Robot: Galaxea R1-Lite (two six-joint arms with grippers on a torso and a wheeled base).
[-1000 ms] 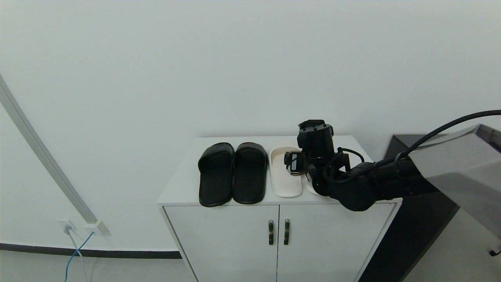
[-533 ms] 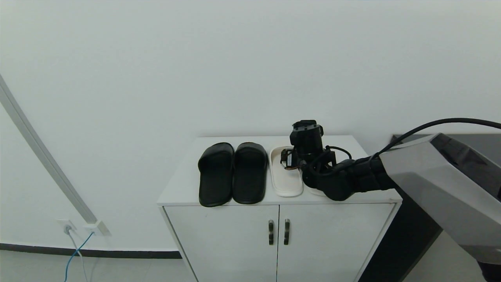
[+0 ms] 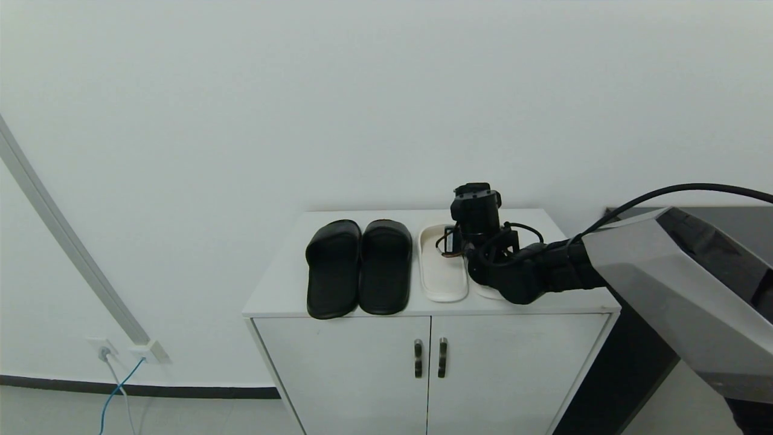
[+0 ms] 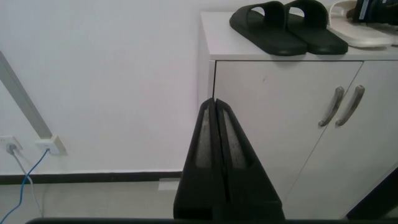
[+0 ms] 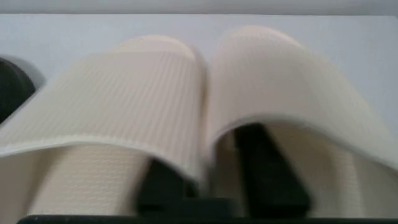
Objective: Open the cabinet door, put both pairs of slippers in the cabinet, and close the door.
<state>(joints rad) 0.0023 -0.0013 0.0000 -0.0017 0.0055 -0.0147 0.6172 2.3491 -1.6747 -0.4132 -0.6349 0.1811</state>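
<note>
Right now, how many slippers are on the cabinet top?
4. Two black slippers lie side by side on the left half of the cabinet top; two white slippers lie right of them, the rightmost partly behind the right arm.

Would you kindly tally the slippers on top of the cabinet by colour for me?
Black slippers: 2
White slippers: 2
Total: 4

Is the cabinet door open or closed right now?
Closed. Both cabinet doors sit flat and flush, their two handles side by side at the middle seam, with no gap showing inside.
</note>
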